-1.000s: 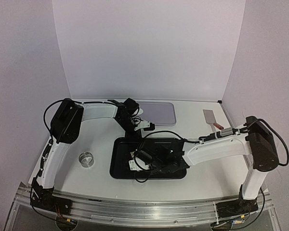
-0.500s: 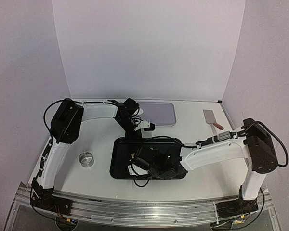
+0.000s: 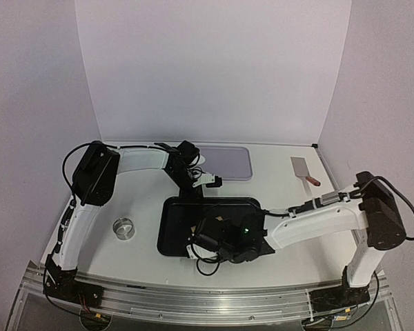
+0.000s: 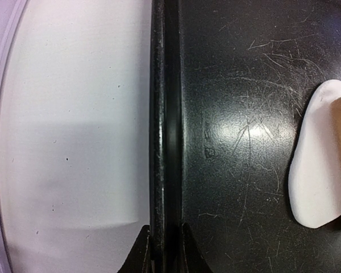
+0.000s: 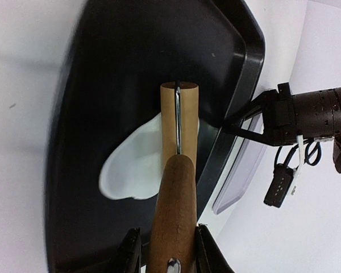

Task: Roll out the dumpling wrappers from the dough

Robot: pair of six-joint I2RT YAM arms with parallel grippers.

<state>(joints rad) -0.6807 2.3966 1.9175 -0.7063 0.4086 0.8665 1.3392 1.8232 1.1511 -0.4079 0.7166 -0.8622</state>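
The right jaws are closed around the brown handle of a wooden rolling pin [image 5: 179,131]. Its pale barrel reaches straight out ahead of them and rests on the dough [image 5: 131,165]. The dough is a thin, uneven white sheet on the floor of a black tray [image 5: 102,85], and it spreads out from under the barrel mostly to one side.

The left jaws are set narrow and pinch the tray's raised rim between their tips. From them, the dough lies further ahead and off to the side on the scratched tray floor, well apart from the tips.

From above, the right arm [image 3: 317,214] reaches across the tray. A small metal ring cutter [image 3: 125,227] stands on the bench [image 3: 283,186], outside the tray and well apart from both sets of jaws. A round white wrapper lies on the purple tray, partly hidden behind the left gripper.

The step in hand appears to be flattening the sheet. Cutting has not begun. The next move probably calls for steady downward pressure as the pin travels over the wider lobe beside the barrel. Meanwhile the left jaws would brace the tray against sliding.
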